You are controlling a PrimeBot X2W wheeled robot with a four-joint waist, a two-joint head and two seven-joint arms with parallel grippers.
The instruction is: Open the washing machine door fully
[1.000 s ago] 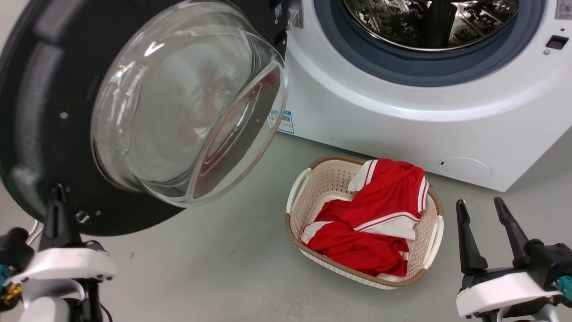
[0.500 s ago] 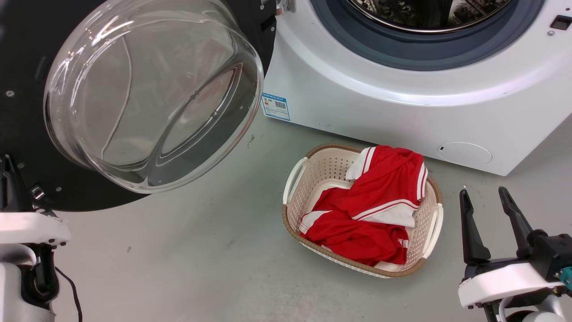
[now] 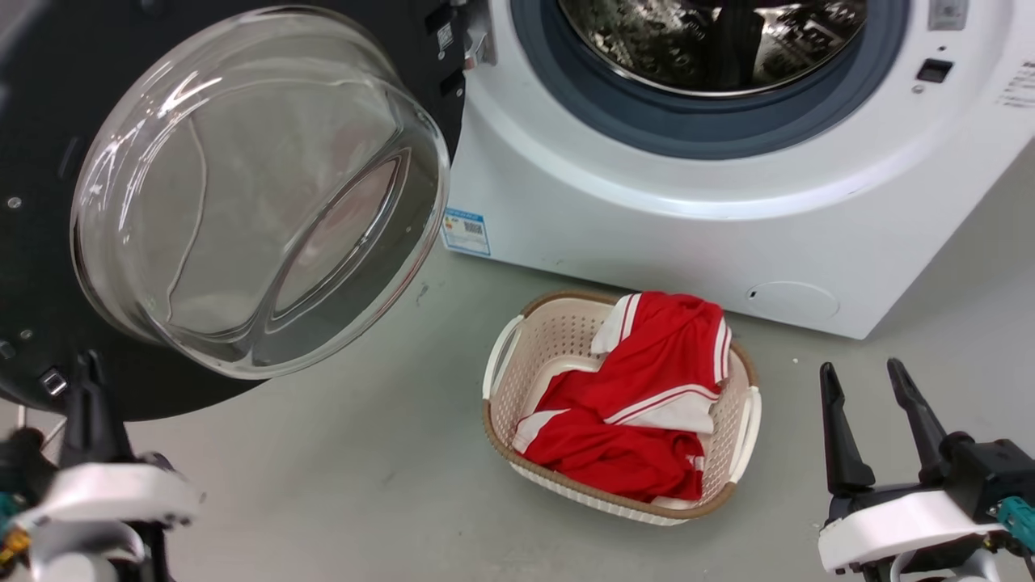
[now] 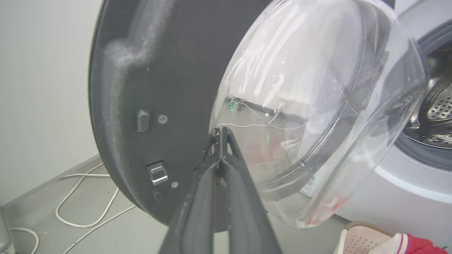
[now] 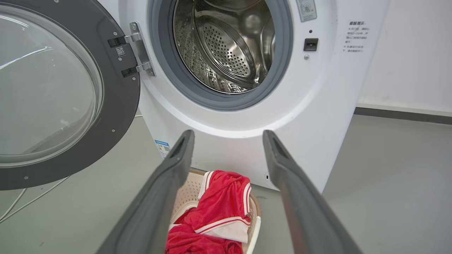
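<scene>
Washing machine door [image 3: 36, 242]: glossy black ring, with a clear, colourless glass bowl at its centre.
Machine body [image 3: 647, 226]: white, with a small blue-and-white label [image 3: 466, 233].
Seal [image 3: 703, 139]: grey-blue.
Drum [image 5: 226, 53]: bright steel, dotted with rows of holes.
Basket [image 3: 550, 339]: cream, perforated in a grid, with a brown rim.
Garment [image 3: 639, 404]: red, with white bands and thin stripes.
Floor [image 3: 364, 485]: pale grey.
Left gripper [image 3: 85, 364] and right gripper [image 3: 859, 368]: dark fingers, white housings.
</scene>
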